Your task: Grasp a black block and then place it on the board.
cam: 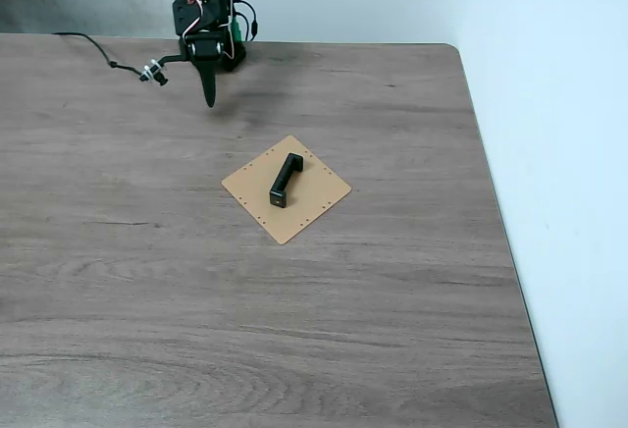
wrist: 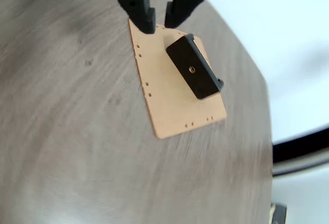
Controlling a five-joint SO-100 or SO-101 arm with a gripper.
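Your jaws stand slightly apart with a narrow gap between them and hold nothing; in the wrist view the gripper [wrist: 160, 22] hangs over the near corner of the board [wrist: 169, 103]. In the fixed view the gripper [cam: 208, 94] points down near the far edge of the surface [cam: 147, 281], well apart from the board [cam: 314, 197]. The black block [cam: 285, 180] lies flat on the board, wholly within its edges, running diagonally across the upper half. The board sits at mid-surface, turned corner-on.
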